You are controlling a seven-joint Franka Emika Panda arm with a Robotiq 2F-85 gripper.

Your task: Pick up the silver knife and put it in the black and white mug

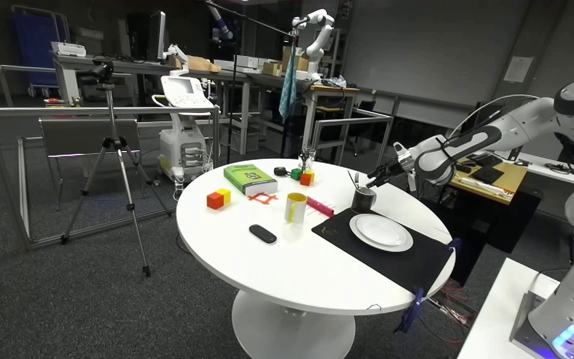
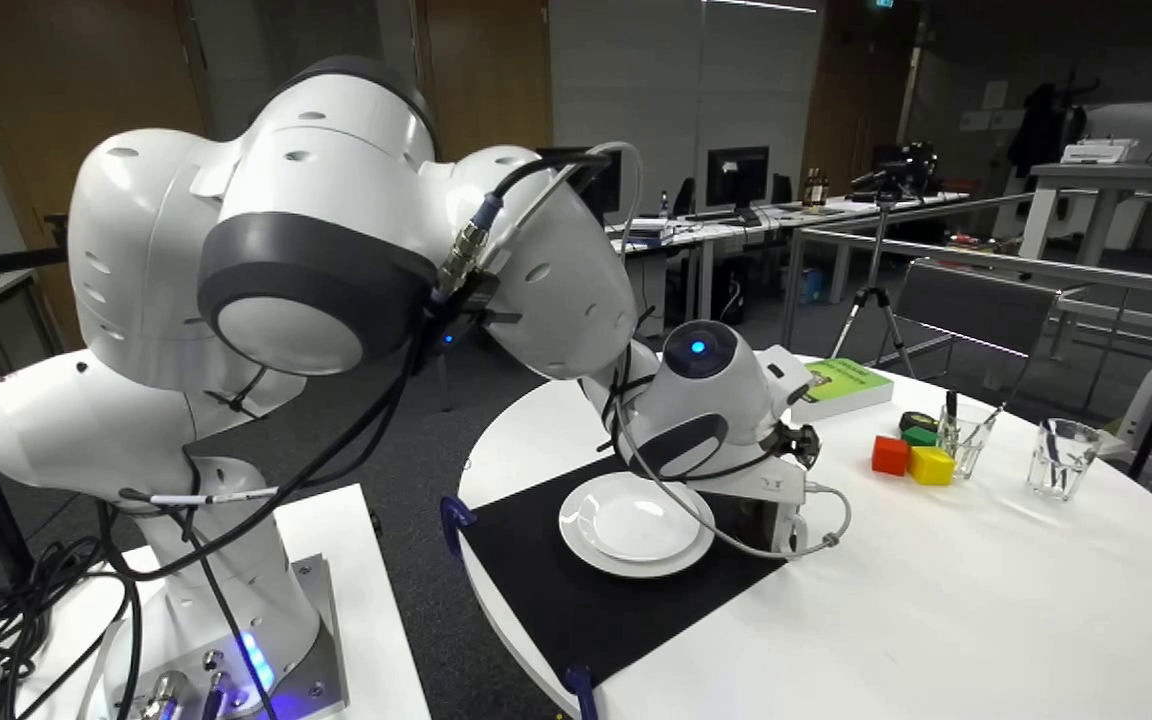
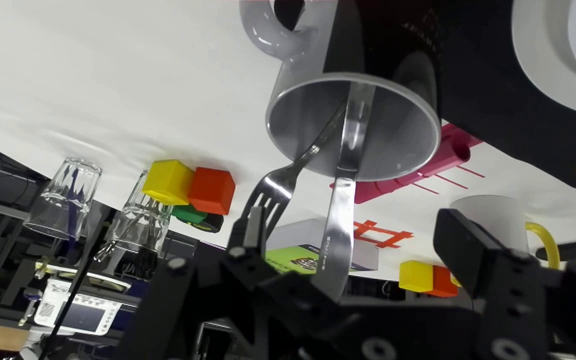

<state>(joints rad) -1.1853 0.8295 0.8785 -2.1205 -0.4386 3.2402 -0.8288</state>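
The small, cylindrical black and white mug [image 3: 383, 40] stands upright on the round white desk [image 1: 247, 269]. In the mug rests the slender silver metal knife [image 3: 339, 215], tilted, handle down inside and broad blade rising well past the rim. A silver metal fork [image 3: 278, 182] leans in the mug too, just beside the knife, tines up. The black fingers [image 3: 468, 245] are spread wide near the mug's mouth and have hold of nothing; in the wrist view the knife's blade shows in the gap between them. Whether the fork's tines touch a finger, I cannot tell.

Beside the mug, two stacked round white plates [image 1: 381, 230] lie on a flat black mat [image 1: 411, 267]. A pink hollow tube [image 1: 320, 207] lies between the mug and a white cylindrical cup with a yellow handle [image 1: 301, 212]. Well apart from the mug are a thick green and white book [image 1: 249, 177] and two clear drinking glasses [image 2: 1081, 450].
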